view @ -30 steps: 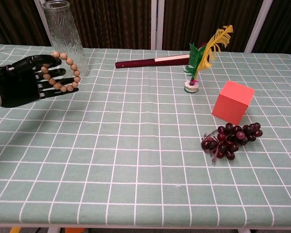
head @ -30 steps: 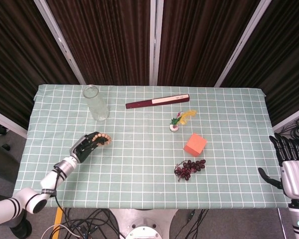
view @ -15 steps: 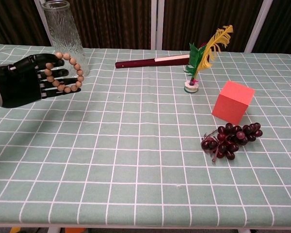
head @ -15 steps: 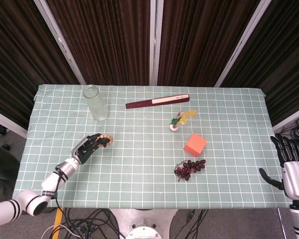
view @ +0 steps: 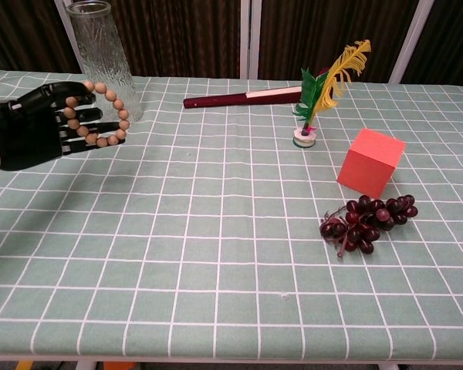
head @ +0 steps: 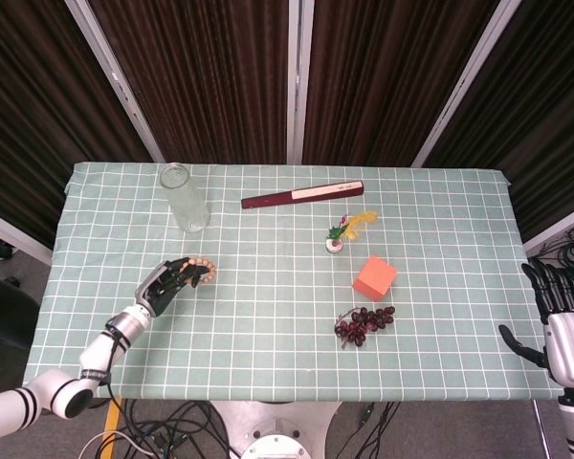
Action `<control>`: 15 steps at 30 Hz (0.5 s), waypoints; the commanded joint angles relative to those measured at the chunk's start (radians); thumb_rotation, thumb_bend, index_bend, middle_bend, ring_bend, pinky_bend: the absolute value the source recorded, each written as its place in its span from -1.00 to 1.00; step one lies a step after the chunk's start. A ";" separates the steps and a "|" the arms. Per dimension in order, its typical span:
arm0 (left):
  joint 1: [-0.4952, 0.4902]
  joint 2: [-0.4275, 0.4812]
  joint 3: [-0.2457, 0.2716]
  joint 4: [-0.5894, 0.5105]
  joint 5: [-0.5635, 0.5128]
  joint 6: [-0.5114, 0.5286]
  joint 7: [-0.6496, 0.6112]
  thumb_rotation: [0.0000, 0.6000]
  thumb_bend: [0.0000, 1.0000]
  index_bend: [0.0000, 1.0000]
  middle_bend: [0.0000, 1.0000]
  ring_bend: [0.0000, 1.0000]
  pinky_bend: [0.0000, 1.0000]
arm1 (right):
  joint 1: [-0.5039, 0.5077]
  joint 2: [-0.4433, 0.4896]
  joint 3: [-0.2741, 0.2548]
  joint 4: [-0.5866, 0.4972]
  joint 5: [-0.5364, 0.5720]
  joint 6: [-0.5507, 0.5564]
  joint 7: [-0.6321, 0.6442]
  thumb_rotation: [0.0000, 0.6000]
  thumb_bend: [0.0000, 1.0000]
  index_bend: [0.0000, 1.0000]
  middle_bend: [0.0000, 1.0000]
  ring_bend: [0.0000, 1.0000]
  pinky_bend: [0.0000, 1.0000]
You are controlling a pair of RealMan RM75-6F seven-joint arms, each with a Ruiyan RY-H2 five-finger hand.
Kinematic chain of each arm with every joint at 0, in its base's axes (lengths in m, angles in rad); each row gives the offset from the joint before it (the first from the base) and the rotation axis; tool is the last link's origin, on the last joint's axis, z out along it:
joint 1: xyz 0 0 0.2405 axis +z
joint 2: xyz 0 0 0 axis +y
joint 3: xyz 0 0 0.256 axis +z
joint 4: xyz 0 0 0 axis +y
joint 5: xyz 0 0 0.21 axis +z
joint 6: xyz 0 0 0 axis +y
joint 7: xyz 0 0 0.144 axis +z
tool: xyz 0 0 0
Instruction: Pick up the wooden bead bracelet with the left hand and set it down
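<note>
- The left hand [view: 35, 135] grips the bracelet [view: 108, 113], its dark fingers [view: 81, 116] hooked through the loop of wooden beads, which hangs just off the fingertips
- Against half a second ago the hand has shifted only slightly; the bracelet sits much as it did, close in front of the glass vase [view: 102, 58], and in the chest view it looks to be held above the cloth, not resting on it
- That suggests the pick-up is done and the set-down is not yet; my guess is the hand must lower and let go
- The right hand [head: 562, 320] hangs off the table's right edge with fingers spread, holding nothing
- The table [head: 268, 316] wears a green cloth with a white grid; on it lie a dark red folded fan [head: 301, 194], a feather ornament [view: 324, 89], an orange cube [view: 370, 163] and a bunch of dark grapes [view: 366, 222]
- Dark curtains hang behind; cables trail on the floor below
</note>
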 commanded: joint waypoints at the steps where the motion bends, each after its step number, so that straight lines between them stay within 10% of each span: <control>1: 0.006 0.004 -0.005 -0.011 -0.003 0.003 0.019 0.45 -0.01 0.26 0.35 -0.39 -0.69 | -0.001 0.000 -0.001 0.002 -0.001 0.002 0.002 1.00 -0.73 -1.00 -0.92 -1.00 -1.00; 9: 0.019 0.013 -0.009 -0.041 0.015 0.031 0.093 -0.50 -0.21 0.20 0.28 -0.39 -0.69 | -0.003 0.001 -0.002 0.005 -0.008 0.007 0.009 1.00 -0.74 -1.00 -0.92 -1.00 -1.00; 15: 0.021 0.016 -0.011 -0.063 0.019 0.039 0.160 -0.42 -0.17 0.22 0.32 -0.39 -0.68 | -0.007 0.003 -0.003 0.008 -0.011 0.015 0.014 1.00 -0.75 -1.00 -0.92 -1.00 -1.00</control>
